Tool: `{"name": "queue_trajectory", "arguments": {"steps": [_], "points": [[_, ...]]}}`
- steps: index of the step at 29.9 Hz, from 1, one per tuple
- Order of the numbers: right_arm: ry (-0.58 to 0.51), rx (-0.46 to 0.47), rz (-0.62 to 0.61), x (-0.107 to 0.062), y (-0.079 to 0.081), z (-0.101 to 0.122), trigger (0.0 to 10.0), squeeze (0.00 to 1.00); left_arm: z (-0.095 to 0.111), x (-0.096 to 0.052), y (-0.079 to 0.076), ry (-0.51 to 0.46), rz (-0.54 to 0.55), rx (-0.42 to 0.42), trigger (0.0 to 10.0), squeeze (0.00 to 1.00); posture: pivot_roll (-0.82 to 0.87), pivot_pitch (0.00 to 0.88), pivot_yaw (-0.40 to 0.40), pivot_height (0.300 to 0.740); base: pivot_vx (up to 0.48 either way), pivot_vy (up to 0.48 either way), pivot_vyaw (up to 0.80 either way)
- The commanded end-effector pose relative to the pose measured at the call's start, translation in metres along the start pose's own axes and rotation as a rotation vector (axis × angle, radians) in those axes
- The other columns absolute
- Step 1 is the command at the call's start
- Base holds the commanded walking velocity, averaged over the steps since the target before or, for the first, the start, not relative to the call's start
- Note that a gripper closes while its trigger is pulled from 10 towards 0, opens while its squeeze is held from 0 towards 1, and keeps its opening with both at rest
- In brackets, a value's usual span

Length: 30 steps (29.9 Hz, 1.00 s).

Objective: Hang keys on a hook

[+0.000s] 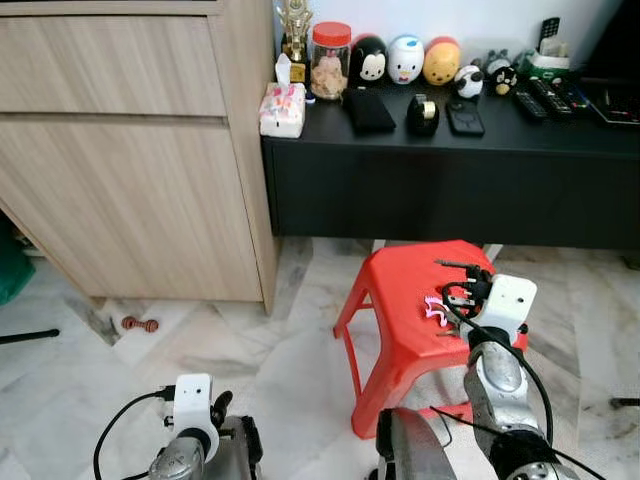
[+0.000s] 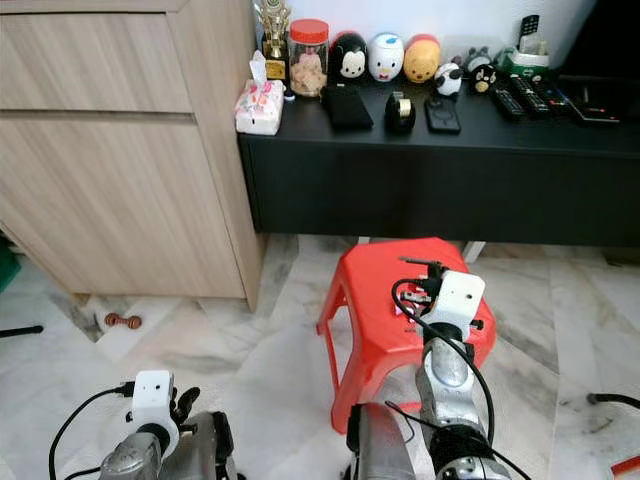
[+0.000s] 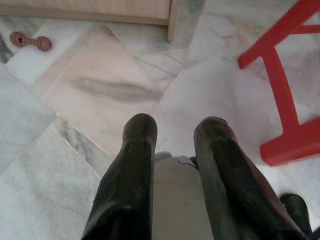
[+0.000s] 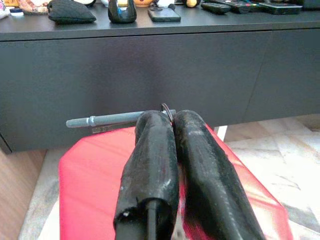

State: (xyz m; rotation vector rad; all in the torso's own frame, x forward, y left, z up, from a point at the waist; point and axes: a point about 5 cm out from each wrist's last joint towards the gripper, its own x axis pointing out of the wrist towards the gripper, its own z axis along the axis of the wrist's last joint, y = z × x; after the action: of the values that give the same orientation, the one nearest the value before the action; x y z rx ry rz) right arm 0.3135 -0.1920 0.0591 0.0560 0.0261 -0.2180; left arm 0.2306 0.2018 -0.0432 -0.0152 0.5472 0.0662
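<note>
Over the smooth red plastic stool (image 1: 405, 300), the right gripper (image 4: 167, 117) pinches its two black fingers tight on the keys (image 4: 120, 120), a thin grey metal key sticking out sideways. Behind stands a long black cabinet (image 1: 450, 180). High over shiny marble floor (image 3: 100, 90), the left gripper (image 3: 175, 130) hangs slightly open, empty.

light: bright, even, indoor | shadows: soft | focus: sharp; wrist views' near fingers slightly blurred
</note>
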Motion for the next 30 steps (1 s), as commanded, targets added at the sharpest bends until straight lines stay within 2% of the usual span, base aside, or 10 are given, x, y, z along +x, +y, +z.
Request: {"name": "queue_trajectory", "arguments": {"steps": [1,17,20,24,30], "points": [[0.007,-0.002,0.007,0.001,0.002,0.001,10.0,0.00,-0.008,-0.003,-0.001,0.035,-0.001,-0.019,10.0,0.00,-0.06,0.045,-0.032,0.597,-0.409,0.000,0.00],[0.053,-0.024,0.001,0.000,0.003,-0.006,10.0,0.00,-0.008,-0.002,-0.004,0.037,-0.011,-0.014,10.0,0.00,-0.06,0.026,-0.029,0.597,-0.401,0.000,0.00],[0.026,-0.016,0.000,0.001,0.004,-0.002,10.0,0.00,-0.008,-0.002,-0.003,0.037,-0.010,-0.009,10.0,0.00,-0.06,0.028,-0.029,0.597,0.000,0.000,0.00],[0.009,-0.041,-0.070,0.004,-0.006,0.003,10.0,0.00,-0.007,-0.002,-0.003,0.034,-0.010,-0.007,10.0,0.00,-0.06,0.039,-0.030,0.622,0.000,0.000,0.00],[0.002,-0.047,-0.083,0.003,-0.010,0.003,10.0,0.00,-0.008,-0.002,-0.003,0.036,-0.010,-0.008,10.0,0.00,-0.06,0.047,-0.030,0.667,0.000,0.000,0.00]]}}
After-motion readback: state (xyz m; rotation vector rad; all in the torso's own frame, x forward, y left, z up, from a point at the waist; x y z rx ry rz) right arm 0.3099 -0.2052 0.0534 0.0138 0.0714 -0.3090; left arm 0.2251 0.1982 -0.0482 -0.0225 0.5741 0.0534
